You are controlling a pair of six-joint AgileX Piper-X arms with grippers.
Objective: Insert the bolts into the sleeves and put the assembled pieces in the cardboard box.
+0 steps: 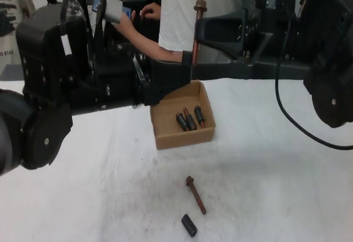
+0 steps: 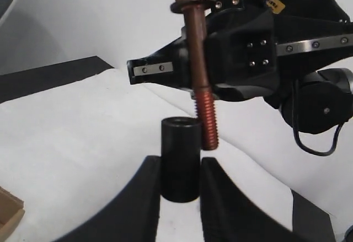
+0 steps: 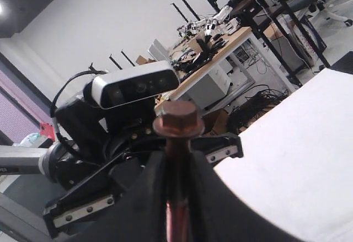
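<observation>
**Bolt at sleeve mouth, not yet entered**

Left gripper [image 2: 180, 167]: fingers clenched on a black sleeve [image 2: 180, 151], one on either side of its lower half. The sleeve is upright with its open bore facing up.

Right gripper [image 3: 176, 167]: fingers closed on the shank of a copper-coloured bolt [image 2: 199, 65]. The bolt is upright, flanged hex head on top and threaded end down.

Relation, from the left wrist view: the threaded tip hangs just beside the sleeve's upper rim and reaches a little below rim level. It is outside the bore, so the bolt is not inserted. Whether thread and sleeve wall touch, I cannot tell.

Both parts are held in the air above the white-covered bench [image 1: 276, 170]. In the high view they meet near the far side of the cardboard box [image 1: 185, 137].

The box is open-topped. Three assembled pieces [image 1: 190, 119] lie side by side on its floor.

On the bench nearer the camera, well apart from the box, are a loose bolt [image 1: 196, 195] lying flat and a loose sleeve [image 1: 189, 225] on its side. The two are close together but separate.
</observation>
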